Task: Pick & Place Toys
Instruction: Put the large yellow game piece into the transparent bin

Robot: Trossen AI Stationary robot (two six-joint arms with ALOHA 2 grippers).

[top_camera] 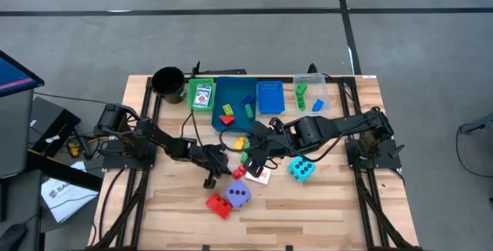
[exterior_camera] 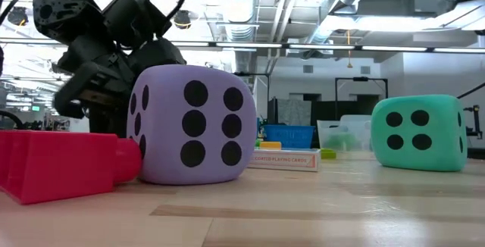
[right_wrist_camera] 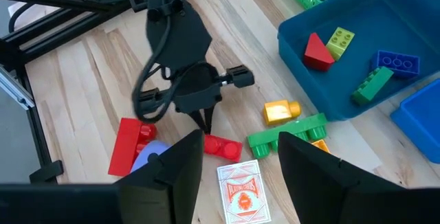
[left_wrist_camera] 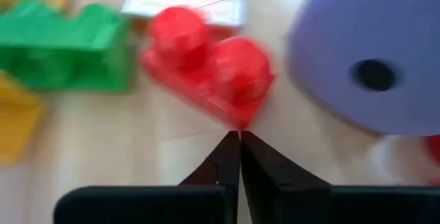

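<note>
Missing the small red brick (left_wrist_camera: 210, 73): left tool (left_wrist_camera: 239, 140) pressed together, tips just short of its corner, pinching nothing.
Brick lies on the tabletop (top_camera: 331, 197) between the purple dice (left_wrist_camera: 371, 52) and green brick (left_wrist_camera: 65, 52), beside a white card (right_wrist_camera: 240, 189). Likely light, rigid, slick plastic; grip across its flat sides, not the studs. Right tool (right_wrist_camera: 237, 157) hovers above, spread, empty.

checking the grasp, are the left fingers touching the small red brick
Touching, though not gripping: the left wrist view shows the shut fingers meeting tip to tip against the small red brick edge.
</note>
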